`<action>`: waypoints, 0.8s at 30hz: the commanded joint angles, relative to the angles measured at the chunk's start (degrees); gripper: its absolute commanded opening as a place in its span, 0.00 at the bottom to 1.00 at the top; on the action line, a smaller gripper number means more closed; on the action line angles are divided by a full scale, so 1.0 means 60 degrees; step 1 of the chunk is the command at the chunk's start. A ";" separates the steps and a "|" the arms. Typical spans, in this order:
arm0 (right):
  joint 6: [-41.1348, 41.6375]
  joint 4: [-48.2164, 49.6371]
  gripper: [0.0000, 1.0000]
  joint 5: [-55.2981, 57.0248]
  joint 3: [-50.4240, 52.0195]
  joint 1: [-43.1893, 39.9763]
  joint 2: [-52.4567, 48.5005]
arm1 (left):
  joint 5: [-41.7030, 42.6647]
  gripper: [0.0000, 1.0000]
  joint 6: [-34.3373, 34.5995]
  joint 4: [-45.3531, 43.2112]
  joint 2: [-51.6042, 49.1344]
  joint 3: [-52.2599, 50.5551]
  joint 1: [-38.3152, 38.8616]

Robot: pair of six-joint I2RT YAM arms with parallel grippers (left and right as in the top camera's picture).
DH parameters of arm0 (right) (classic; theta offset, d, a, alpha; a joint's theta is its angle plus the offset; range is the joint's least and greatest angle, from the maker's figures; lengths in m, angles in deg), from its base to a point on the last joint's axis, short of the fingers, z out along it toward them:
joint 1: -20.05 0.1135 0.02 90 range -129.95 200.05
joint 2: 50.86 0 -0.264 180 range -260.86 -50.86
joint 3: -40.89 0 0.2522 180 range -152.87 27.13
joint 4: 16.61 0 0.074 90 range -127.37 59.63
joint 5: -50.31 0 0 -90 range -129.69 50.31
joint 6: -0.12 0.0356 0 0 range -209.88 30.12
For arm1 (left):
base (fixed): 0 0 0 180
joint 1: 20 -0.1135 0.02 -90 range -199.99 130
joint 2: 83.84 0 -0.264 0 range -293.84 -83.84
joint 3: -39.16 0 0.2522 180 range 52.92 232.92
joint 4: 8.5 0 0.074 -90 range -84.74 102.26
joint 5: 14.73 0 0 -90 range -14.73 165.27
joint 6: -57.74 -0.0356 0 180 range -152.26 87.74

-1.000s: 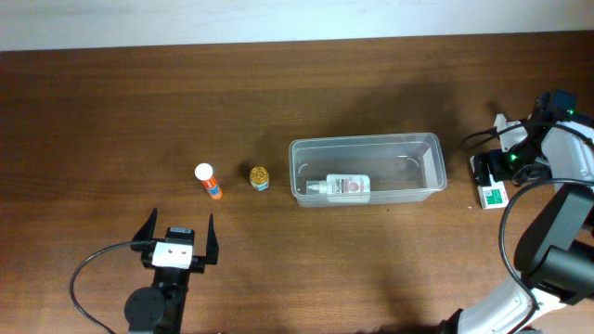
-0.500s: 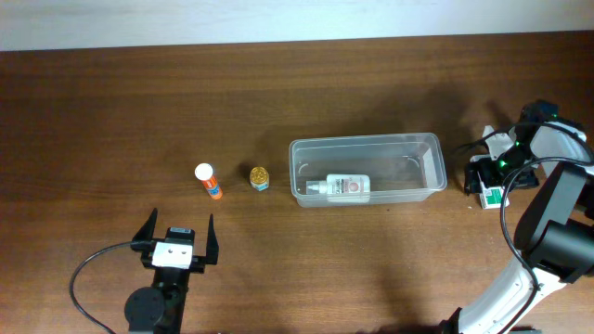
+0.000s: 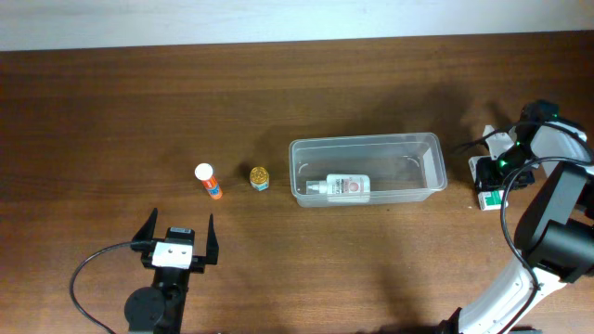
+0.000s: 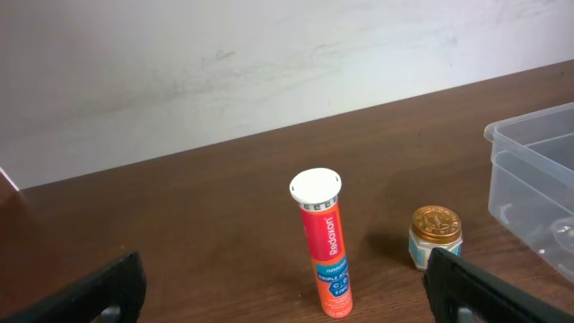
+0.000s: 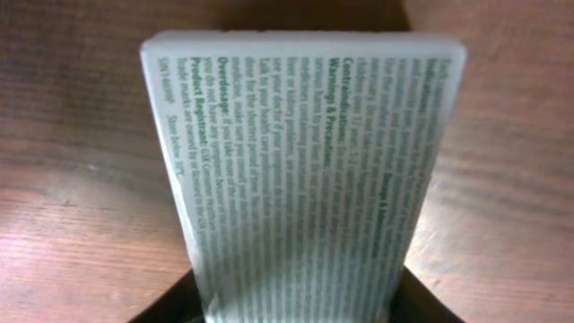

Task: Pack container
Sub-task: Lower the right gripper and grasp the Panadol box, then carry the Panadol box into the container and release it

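The clear plastic container [image 3: 367, 140] stands right of the table's centre with a white bottle [image 3: 342, 186] lying inside it. In the left wrist view its corner [image 4: 538, 170] shows at the right edge. To its right lies a white box with green print [image 3: 490, 197], and my right gripper [image 3: 489, 181] is over it. In the right wrist view the box [image 5: 305, 152] fills the gap, the dark fingers of the right gripper [image 5: 296, 309] pressing both its sides. My left gripper [image 3: 176, 234] stands open at the front left, nothing between its fingers [image 4: 287, 292].
An orange tube with a white cap [image 3: 209, 182] [image 4: 325, 242] and a small gold-lidded jar [image 3: 259, 177] [image 4: 435, 235] stand left of the container, ahead of the left gripper. Black cables trail beside both arms.
The right arm lowered onto the box, and its jaws closed in against the box's sides. The left arm and the other objects have not moved.
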 commanded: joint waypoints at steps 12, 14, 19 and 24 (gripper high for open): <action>0.0943 -0.3177 0.34 -0.2004 -0.3876 -0.0004 -0.0102 | -0.0040 0.99 -0.0149 0.0062 0.0047 -0.0022 -0.0058; 0.0947 -0.3912 0.34 -0.2583 -0.4754 0.0022 -0.0102 | -0.0040 0.99 -0.0149 0.0062 0.0047 -0.0022 -0.0058; 0.0980 -0.5457 0.34 -0.3319 -0.6353 0.0375 -0.0102 | -0.0040 0.99 -0.0149 0.0062 0.0047 -0.0022 -0.0058; 0.1151 -0.6368 0.36 -0.3410 -0.6921 0.1231 -0.0087 | -0.0040 0.99 -0.0149 0.0062 0.0047 -0.0022 -0.0058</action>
